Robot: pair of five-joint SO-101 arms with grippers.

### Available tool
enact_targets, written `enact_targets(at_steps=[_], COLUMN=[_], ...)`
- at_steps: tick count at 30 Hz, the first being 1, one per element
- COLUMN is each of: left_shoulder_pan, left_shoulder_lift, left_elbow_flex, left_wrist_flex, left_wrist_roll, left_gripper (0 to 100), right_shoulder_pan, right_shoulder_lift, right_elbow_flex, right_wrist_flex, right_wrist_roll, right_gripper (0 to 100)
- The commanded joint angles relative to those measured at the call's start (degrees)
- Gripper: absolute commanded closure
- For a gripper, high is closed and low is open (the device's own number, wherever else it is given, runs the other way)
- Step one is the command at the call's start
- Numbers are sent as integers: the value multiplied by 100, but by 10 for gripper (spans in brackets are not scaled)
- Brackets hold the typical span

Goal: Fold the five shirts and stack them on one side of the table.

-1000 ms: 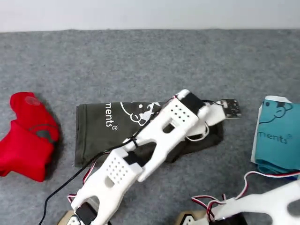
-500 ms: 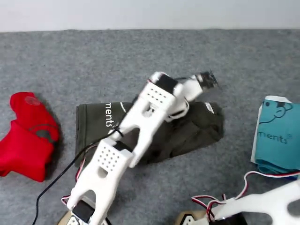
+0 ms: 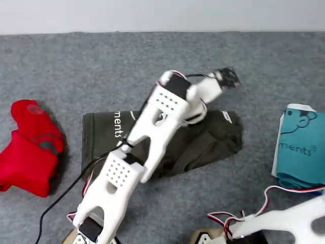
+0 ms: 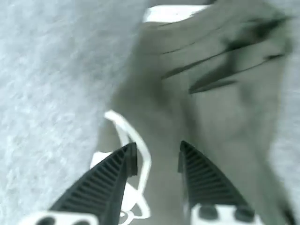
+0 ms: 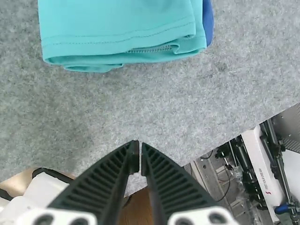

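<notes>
Two lettered shirts, olive shirt (image 3: 209, 140), teal shirt (image 3: 299, 152)

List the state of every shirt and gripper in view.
Dark shirt: lying flat, partly folded, right end rumpled.
Red shirt: crumpled, not folded.
Teal shirt: folded, on top of a blue shirt.
Blue shirt: under the teal one, mostly hidden.
Left gripper: open, empty, above the dark shirt.
Right gripper: shut, empty.
</notes>
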Motion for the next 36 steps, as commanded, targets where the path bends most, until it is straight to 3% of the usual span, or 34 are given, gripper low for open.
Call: enact_targets(at_steps=[1,6,14,26,36], left_shoulder_pan=[501,888,1257,-369,-580], left_shoulder_lift=[-791,-1169,-1169,-1055,-1090], left_elbow_flex=[716,2009,2712,2756,2369], left_wrist_flex=[167,141,132,-149,18], left_wrist_roll=[44,44,18,-527,-501], left_gripper=[848,852,931,931,931], right_shoulder_pan=[31,31,13,13,13], right_shoulder_lift=[-136,-136,-136,-136,-136], right_elbow_flex=[-44,-26,-26,-44,-53], right_wrist_flex=[180,180,171,171,171], right_wrist_roll=[18,18,9,9,9], right_gripper=[989,989,989,989,989])
